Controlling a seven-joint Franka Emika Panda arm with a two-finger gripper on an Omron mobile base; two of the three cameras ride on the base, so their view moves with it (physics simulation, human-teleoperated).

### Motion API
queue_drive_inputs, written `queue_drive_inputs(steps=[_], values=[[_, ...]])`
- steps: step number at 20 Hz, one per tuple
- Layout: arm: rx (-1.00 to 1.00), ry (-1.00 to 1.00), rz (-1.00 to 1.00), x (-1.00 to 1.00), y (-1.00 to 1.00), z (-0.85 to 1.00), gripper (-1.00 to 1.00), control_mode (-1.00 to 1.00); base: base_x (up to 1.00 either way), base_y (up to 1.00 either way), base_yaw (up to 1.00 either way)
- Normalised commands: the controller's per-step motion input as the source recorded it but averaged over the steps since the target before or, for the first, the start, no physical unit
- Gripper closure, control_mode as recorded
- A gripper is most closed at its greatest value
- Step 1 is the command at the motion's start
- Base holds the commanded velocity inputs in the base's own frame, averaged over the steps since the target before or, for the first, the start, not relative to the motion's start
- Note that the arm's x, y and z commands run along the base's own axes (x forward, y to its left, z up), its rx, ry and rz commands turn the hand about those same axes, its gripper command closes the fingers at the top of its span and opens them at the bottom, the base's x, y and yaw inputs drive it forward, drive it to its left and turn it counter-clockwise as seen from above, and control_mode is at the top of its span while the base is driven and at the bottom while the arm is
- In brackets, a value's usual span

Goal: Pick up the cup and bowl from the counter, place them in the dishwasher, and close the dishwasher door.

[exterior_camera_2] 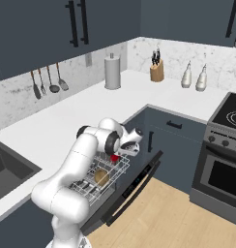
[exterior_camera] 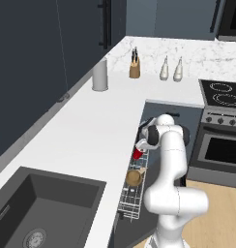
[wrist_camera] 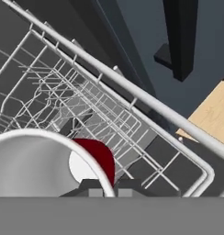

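Pinched cup (wrist_camera: 49, 165) over rack (wrist_camera: 132, 114) corner

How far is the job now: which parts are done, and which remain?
Done: the bowl lies in the dishwasher rack. In hand: the gripper is shut on the cup rim, over the rack. Left: release the cup, then close the open dishwasher door.

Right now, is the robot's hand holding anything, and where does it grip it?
Yes: the gripper pinches the red cup by its white rim, over the dishwasher rack.
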Motion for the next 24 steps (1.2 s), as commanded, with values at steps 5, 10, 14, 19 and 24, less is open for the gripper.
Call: queue_drive_inputs(steps=[5, 10, 14, 19, 24], values=[[0.11, -0.1, 0.0, 0.3, 0.05, -0.26, 1.0, -1.0, 0.0, 0.0, 0.0], [0.02, 0.0, 0.0, 0.18, 0.02, -0.77, 1.0, -1.0, 0.0, 0.0, 0.0], [0.0, -0.01, 0.0, -0.03, -0.07, -0.51, -1.0, -1.0, 0.0, 0.0, 0.0], [0.0, -0.03, 0.0, -0.02, 0.0, -0.1, -1.0, -1.0, 0.0, 0.0, 0.0], [0.01, 0.0, -0.03, -0.28, -0.18, 0.15, -1.0, -1.0, 0.0, 0.0, 0.0]])
